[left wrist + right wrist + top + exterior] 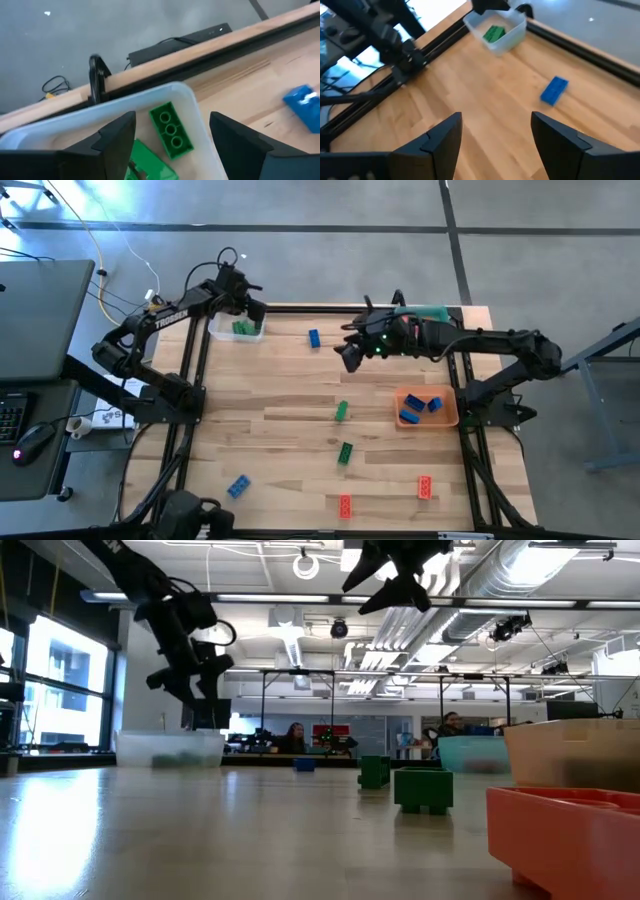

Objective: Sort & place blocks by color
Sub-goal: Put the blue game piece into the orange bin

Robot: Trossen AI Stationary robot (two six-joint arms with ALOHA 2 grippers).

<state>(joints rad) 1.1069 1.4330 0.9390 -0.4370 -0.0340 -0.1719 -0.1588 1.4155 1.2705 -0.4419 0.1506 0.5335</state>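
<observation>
I've got the left hand [250, 308] released over the clear tray [222, 332] with greens [171, 130] in it, right hand [495, 135] also released, empty, hovering high up, facing the blue block [554, 90] on the counter [280, 430]; next I'd drop onto it and grip across its narrow sides.

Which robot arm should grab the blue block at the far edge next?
Probably the right one. Its open, empty pincer hovers high up, facing the blue block, while the left pincer sits over the clear tray.
</observation>
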